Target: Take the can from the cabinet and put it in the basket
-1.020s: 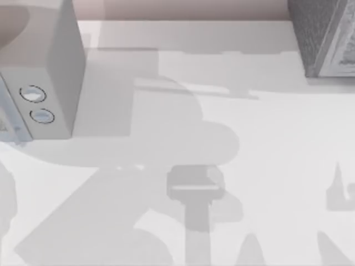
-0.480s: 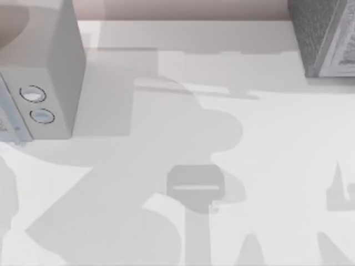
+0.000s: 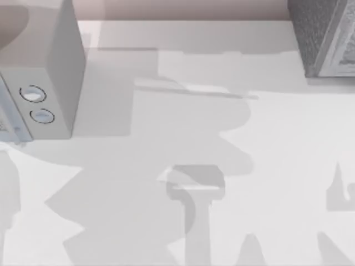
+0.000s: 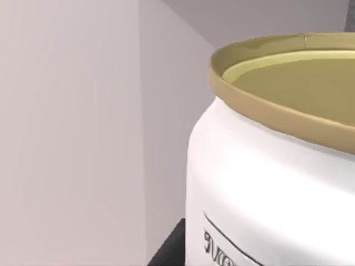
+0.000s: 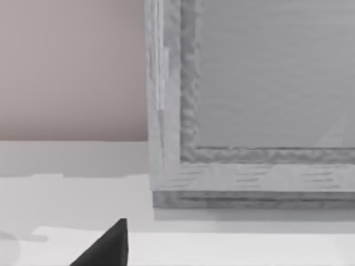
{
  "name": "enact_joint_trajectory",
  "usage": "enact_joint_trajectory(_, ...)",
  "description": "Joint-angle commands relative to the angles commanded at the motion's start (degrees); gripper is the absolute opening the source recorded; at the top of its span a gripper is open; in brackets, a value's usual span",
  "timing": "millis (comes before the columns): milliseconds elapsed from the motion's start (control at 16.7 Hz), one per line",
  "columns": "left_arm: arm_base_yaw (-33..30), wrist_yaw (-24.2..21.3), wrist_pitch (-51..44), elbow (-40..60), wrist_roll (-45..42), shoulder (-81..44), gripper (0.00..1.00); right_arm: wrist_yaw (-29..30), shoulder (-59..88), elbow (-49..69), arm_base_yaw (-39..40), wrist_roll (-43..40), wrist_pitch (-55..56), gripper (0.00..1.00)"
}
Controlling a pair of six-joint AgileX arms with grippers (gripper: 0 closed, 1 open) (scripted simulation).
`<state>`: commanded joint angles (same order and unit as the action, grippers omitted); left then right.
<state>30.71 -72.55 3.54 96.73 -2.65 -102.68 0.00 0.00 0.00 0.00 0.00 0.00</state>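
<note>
While the left wrist view sits right up against the can [image 4: 266,166], gold rim and white body with a line of print, plain pale walls beside it, left gripper state: cannot tell. Right gripper: one dark fingertip [image 5: 108,246] above the white table [image 5: 61,194], facing the cabinet [image 5: 249,100]'s pale framed front; spread cannot be told either. Top view: cabinet corner [image 3: 321,39] at far right, white box with two dials [image 3: 41,72] at far left, arm shadows across the table [image 3: 277,138] between them.
</note>
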Motion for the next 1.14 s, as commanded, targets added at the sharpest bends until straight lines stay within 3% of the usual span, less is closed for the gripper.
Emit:
enact_joint_trajectory(780,0.0,0.0,0.0,0.0,0.0,0.0,0.98,0.0,0.0,0.0,0.0,0.0,0.0,1.00)
enact_joint_trajectory(1140,0.0,0.0,0.0,0.0,0.0,0.0,1.00,0.0,0.0,0.0,0.0,0.0,0.0,1.00)
